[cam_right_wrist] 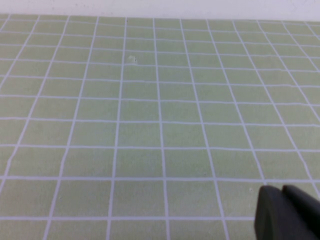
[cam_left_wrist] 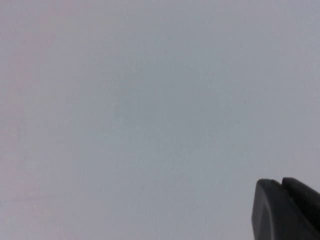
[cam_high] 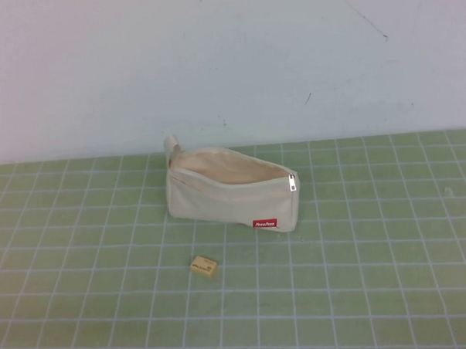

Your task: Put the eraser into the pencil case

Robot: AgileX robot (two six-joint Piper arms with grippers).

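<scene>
The beige canvas pencil case lies on the green grid mat in the middle of the high view, its zip open, the metal pull at its right end and a red label on its front. The tiny tan-yellow eraser lies on the mat just in front of it, a little left. Neither arm shows in the high view. My left gripper is shut and empty, facing a blank grey wall. My right gripper is shut and empty above bare mat. Neither wrist view shows the eraser or the case.
The green grid mat covers the table up to a pale wall behind the case. A small pale speck sits on the mat in the right wrist view.
</scene>
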